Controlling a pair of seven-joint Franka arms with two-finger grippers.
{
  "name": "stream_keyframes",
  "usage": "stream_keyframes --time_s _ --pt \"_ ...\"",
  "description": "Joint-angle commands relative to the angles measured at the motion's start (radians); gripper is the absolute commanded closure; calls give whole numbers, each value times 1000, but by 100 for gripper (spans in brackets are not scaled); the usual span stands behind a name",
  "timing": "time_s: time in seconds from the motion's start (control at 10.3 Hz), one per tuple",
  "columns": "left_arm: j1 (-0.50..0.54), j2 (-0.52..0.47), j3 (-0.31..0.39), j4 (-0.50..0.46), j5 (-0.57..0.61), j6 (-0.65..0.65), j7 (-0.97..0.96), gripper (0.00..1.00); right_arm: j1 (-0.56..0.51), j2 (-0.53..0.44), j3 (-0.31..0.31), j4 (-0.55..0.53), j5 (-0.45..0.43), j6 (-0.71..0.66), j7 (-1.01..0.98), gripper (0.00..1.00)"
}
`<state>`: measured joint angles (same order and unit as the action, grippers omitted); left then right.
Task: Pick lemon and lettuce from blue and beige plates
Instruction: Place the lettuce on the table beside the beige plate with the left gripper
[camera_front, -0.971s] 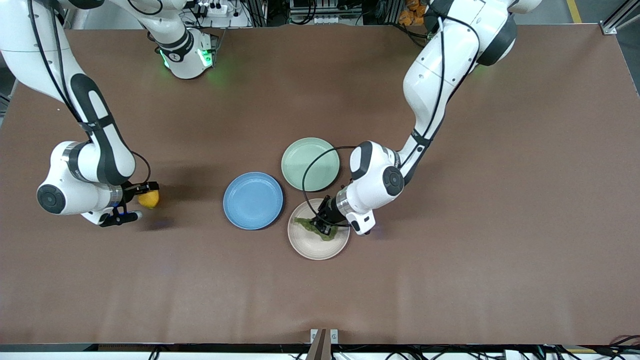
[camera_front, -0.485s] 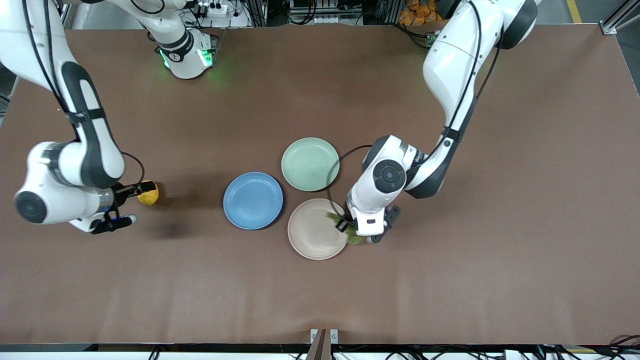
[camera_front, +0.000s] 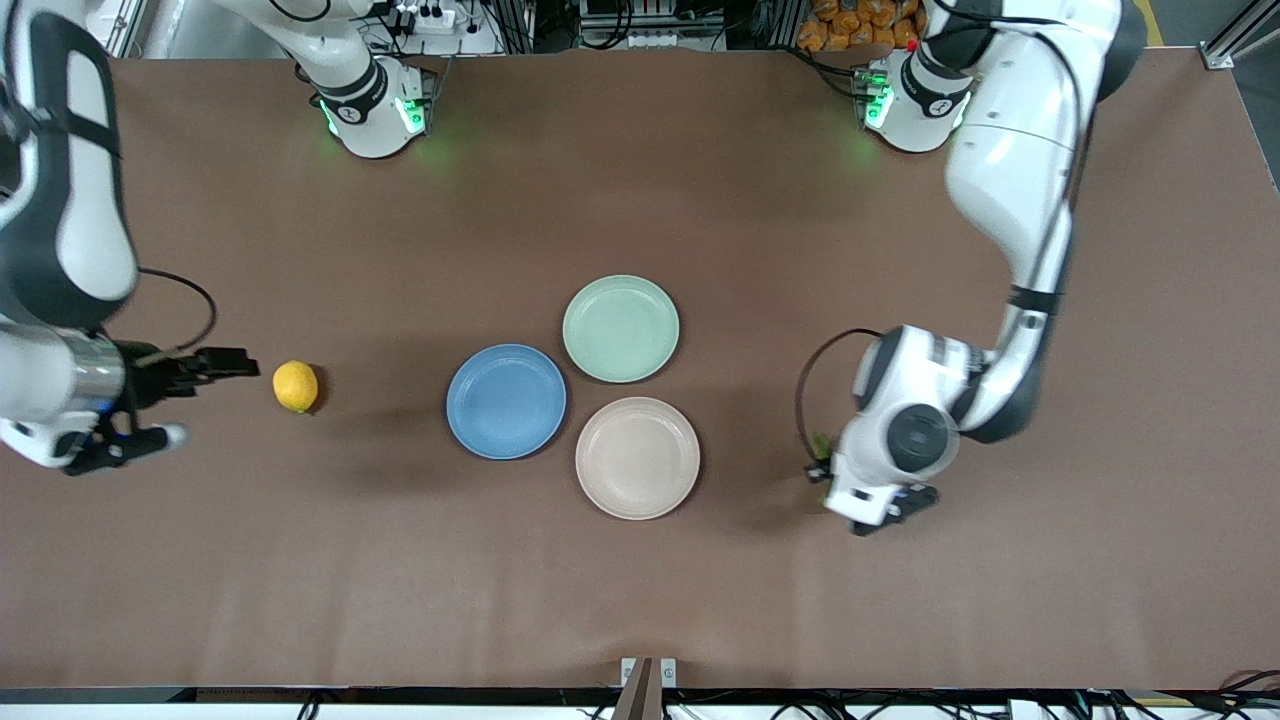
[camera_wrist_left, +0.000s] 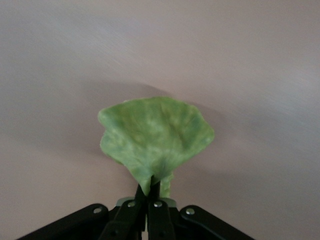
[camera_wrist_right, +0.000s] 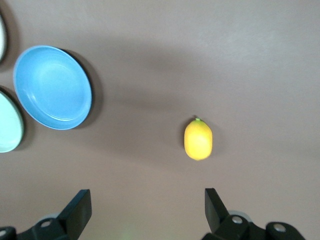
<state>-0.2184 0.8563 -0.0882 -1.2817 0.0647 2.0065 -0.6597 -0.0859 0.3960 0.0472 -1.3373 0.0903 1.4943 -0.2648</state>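
The yellow lemon (camera_front: 296, 386) lies on the bare table toward the right arm's end, apart from the blue plate (camera_front: 506, 401); it also shows in the right wrist view (camera_wrist_right: 198, 139). My right gripper (camera_front: 190, 400) (camera_wrist_right: 147, 210) is open and empty, well above the lemon. My left gripper (camera_front: 822, 458) is shut on the stem of the green lettuce leaf (camera_wrist_left: 155, 137) and holds it over bare table, off the beige plate (camera_front: 637, 457) toward the left arm's end. In the front view only a bit of the leaf (camera_front: 822, 442) shows. All three plates are empty.
A pale mint-green plate (camera_front: 620, 328) lies empty beside the blue and beige plates, farther from the front camera. The blue plate (camera_wrist_right: 52, 87) and the mint plate's edge (camera_wrist_right: 7, 125) show in the right wrist view.
My right gripper opened, left the lemon on the table and drew back. My left gripper lifted the lettuce off the beige plate and carried it toward the left arm's end.
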Motion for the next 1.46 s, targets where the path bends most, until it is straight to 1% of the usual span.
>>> stream_keyframes --time_s 0.0,0.1,0.19,0.29,0.39,0.49,0.58,0.68,0.78,0.87,0.97,1.07,1.26,1.36 --pt "68 -22 -15 -42 24 -14 75 100 -8 -159 0 -48 15 -35 138 0" --pt "79 -25 -13 -56 24 -15 80 99 -3 -189 -1 -49 12 -73 198 0" --pt "85 -31 -12 -76 24 -15 84 96 0 -222 0 -55 12 -94 279 0" --pt "105 -36 -13 -80 24 -23 87 54 15 -245 0 -57 11 -106 356 0" --pt "131 -43 -21 -77 12 -35 116 1 24 -259 2 -57 8 -133 421 0" --pt "146 -58 -44 -76 9 -46 118 0 26 -269 3 -57 6 -161 459 0" --pt "145 -100 -51 -71 9 -89 117 0 29 -273 5 -60 5 -164 458 0" --pt "145 -159 -56 -70 9 -132 117 0 59 -278 8 -60 -16 -164 460 0" --pt "136 -225 -56 -70 10 -173 115 0 83 -281 10 -60 -58 -163 460 0" --pt "129 -285 -56 -70 20 -208 117 0 77 -279 11 -60 -57 -149 441 0" --pt "126 -352 -61 -70 23 -250 117 0 74 -278 10 -62 -57 -120 373 0" --pt "122 -429 -76 -71 24 -282 117 0 81 -276 10 -62 -60 -112 334 0" --pt "123 -557 -94 -73 26 -337 117 0 80 -278 10 -62 -54 -82 328 0" --pt "126 -601 -102 -74 26 -379 121 0 78 -272 10 -62 -50 -36 320 0"
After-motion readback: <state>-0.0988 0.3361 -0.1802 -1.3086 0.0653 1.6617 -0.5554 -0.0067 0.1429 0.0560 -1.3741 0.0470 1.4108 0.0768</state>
